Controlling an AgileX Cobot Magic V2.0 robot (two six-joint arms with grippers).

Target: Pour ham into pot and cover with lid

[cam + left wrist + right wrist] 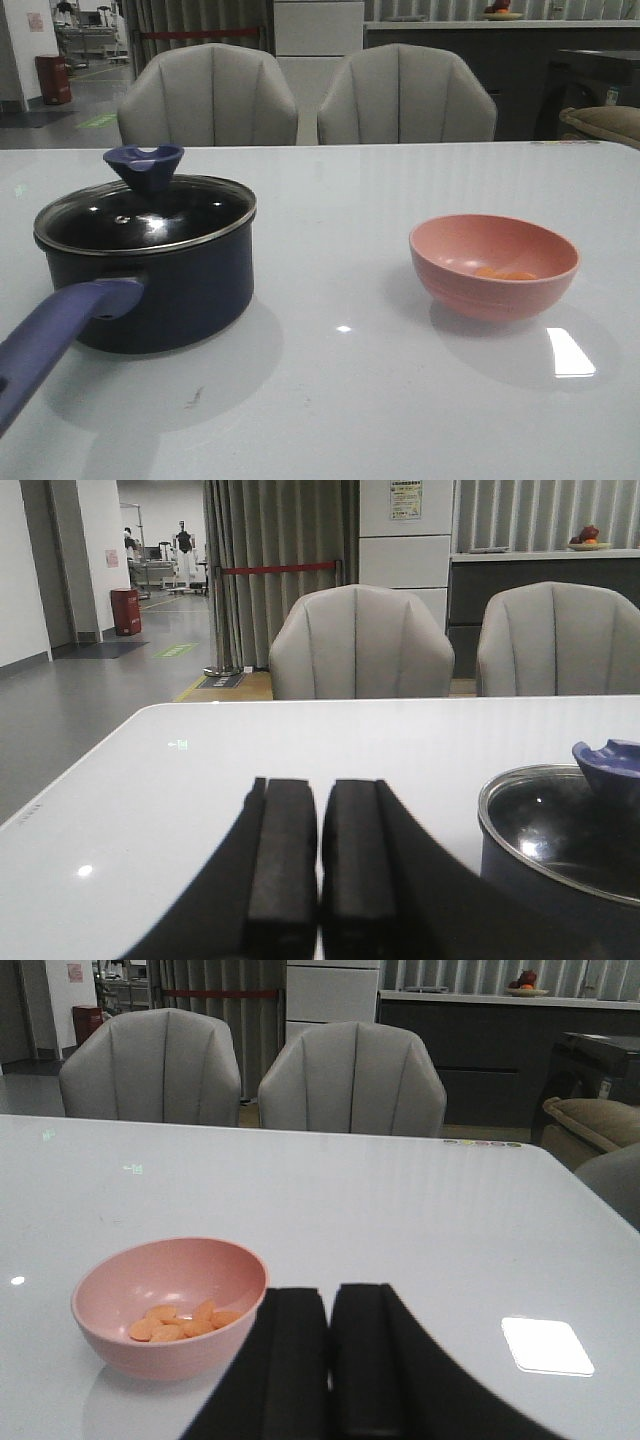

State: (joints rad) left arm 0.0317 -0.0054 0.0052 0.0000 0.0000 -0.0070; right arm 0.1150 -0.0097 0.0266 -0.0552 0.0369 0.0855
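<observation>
The dark navy pot [165, 290] stands at the left of the table, its purple-blue handle [50, 335] pointing toward the front left. The glass lid [145, 215] with its purple-blue knob [144, 166] sits on the pot. The pot and lid also show in the left wrist view [560, 830]. Several orange-pink ham pieces [505, 272] lie in the pink bowl [493, 265] at the right, also in the right wrist view [180, 1324]. My left gripper [320, 785] is part open and empty, beside the pot. My right gripper [330, 1290] is part open and empty, beside the bowl [165, 1305]. Neither gripper shows in the front view.
The white glossy table [340, 400] carries only the pot and the bowl. Two grey chairs [208, 95] [405, 95] stand behind its far edge. A bright light reflection [570, 352] lies on the table near the bowl.
</observation>
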